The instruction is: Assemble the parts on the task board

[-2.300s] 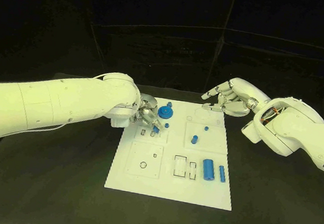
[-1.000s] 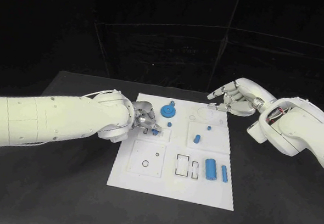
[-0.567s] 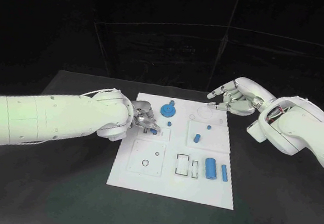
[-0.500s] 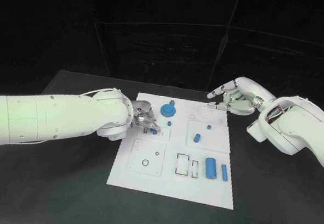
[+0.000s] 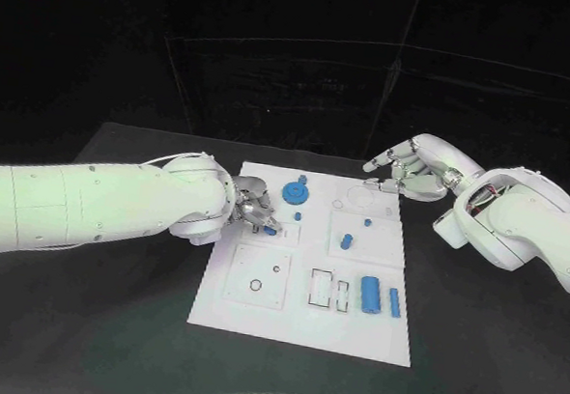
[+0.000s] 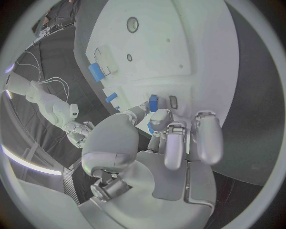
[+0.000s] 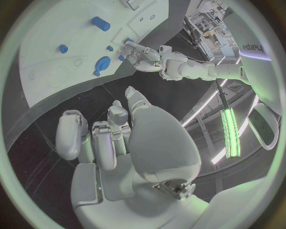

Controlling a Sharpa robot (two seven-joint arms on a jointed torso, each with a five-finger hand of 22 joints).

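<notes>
Board: white task board (image 5: 300,325) is laid mid-table.
Left hand: left hand (image 5: 253,213) is set over the board's far-left part; a small blue part (image 6: 153,103) is pinched at the fingertips (image 6: 156,117), just beside a slot.
Right hand: right hand (image 5: 411,169) is held above the board's far-right corner, fingers loosely curled, nothing held.
Other parts: blue gear (image 5: 294,195) far; two blue cylinders (image 5: 370,293) near right.

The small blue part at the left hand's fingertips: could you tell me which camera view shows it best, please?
The left wrist view: the small blue part stands at the left hand's fingertips, over the task board. In the head view it is a blue speck beside the hand. The right wrist view shows it far off.
</notes>
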